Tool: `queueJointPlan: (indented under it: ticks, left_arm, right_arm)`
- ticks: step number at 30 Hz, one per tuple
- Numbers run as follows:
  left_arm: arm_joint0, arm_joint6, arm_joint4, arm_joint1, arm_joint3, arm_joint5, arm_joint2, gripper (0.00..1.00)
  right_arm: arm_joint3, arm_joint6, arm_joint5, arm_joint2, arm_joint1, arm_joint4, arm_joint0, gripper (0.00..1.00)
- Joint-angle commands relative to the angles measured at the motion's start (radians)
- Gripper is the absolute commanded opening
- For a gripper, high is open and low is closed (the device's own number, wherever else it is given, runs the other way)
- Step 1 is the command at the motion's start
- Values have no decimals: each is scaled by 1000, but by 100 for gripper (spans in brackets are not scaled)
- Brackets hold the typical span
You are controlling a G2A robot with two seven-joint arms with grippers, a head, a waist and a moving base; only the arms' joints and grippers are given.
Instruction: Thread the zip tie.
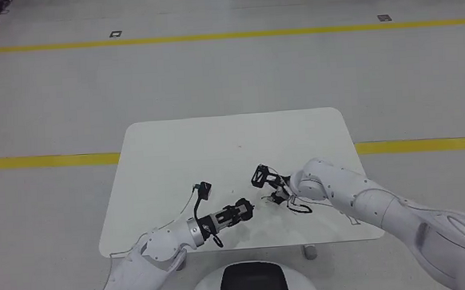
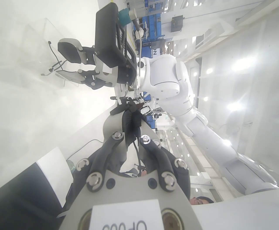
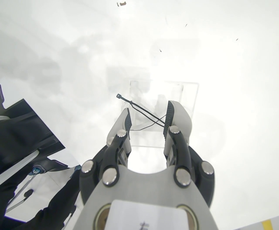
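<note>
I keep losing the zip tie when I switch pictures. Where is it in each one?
Top view: too tiny to pick out; look by the right tool.
Left wrist view: zip tie, thin black strands between the right tool's fingers.
Right wrist view: zip tie crossing between that tool's fingers.
Shared landmark: the right tool.

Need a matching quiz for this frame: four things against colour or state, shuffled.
Things:
1. right gripper
2. zip tie
3. stand
4. table

Colour or state:
a. white, rounded corners
b. open
c. see-through
d. thin and black

Pairs: 1-b, 2-d, 3-c, 4-a
</note>
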Motion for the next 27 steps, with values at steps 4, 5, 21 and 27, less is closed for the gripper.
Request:
queueJointPlan:
  ticks: [4,5,21,27]
  left_arm:
    - [0,0,0,0,0,0,0,0]
    - [0,0,0,0,0,0,0,0]
    - [0,0,0,0,0,0,0,0]
    - [0,0,0,0,0,0,0,0]
  right_arm:
    - [7,-2,0,1,-7,-10,-2,35]
    - [9,-5,0,1,-9,-14,-3,35]
    - [72,-50,0,1,-48,-52,-12,29]
    - [96,-63,0,1,-62,-56,-13,15]
